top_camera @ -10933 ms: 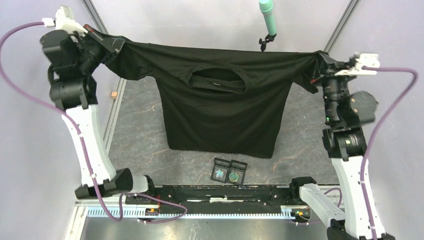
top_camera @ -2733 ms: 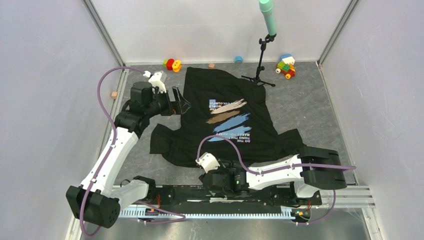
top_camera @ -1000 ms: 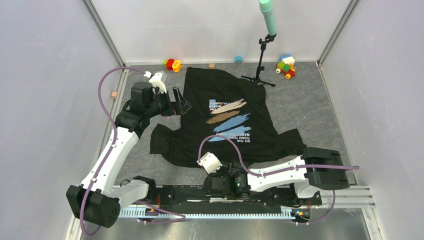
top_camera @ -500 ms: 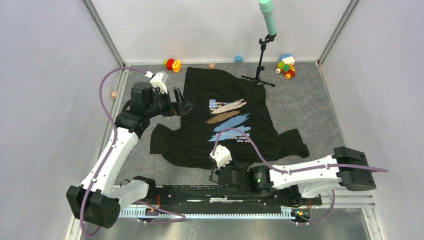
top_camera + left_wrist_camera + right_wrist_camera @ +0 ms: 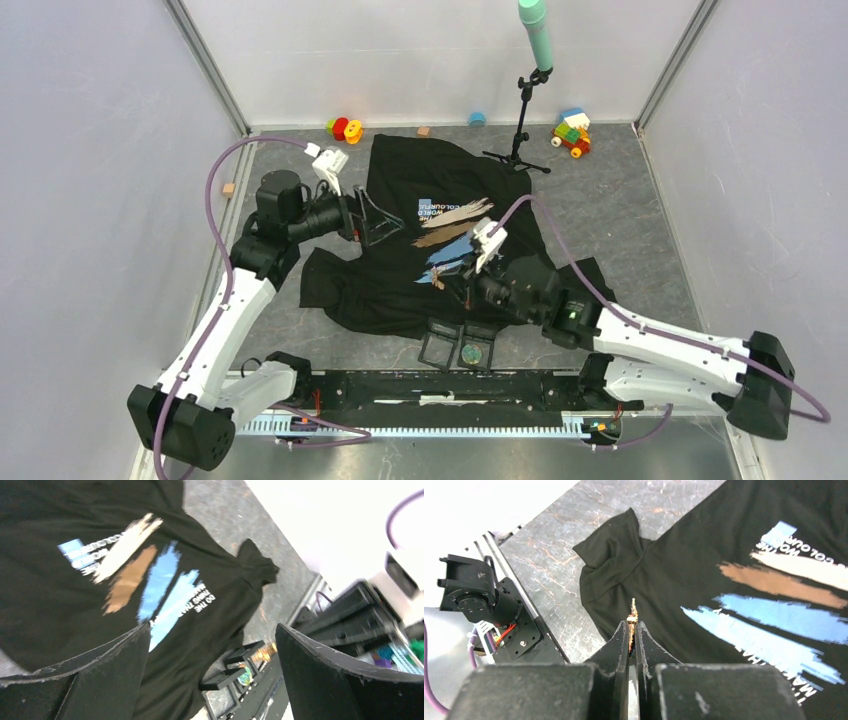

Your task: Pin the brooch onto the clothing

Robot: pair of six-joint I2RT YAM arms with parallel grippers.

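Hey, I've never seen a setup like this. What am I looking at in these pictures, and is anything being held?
Two white robot arms are bolted at a table's near edge. The wide picture looks down from above; the other two come from cameras on the wrists. A black printed T-shirt lies on the grey table. The left gripper hangs open near it. The right gripper is shut on a small golden piece, likely the brooch. Two small boxes sit near the arms' bases; toys lie at the back.
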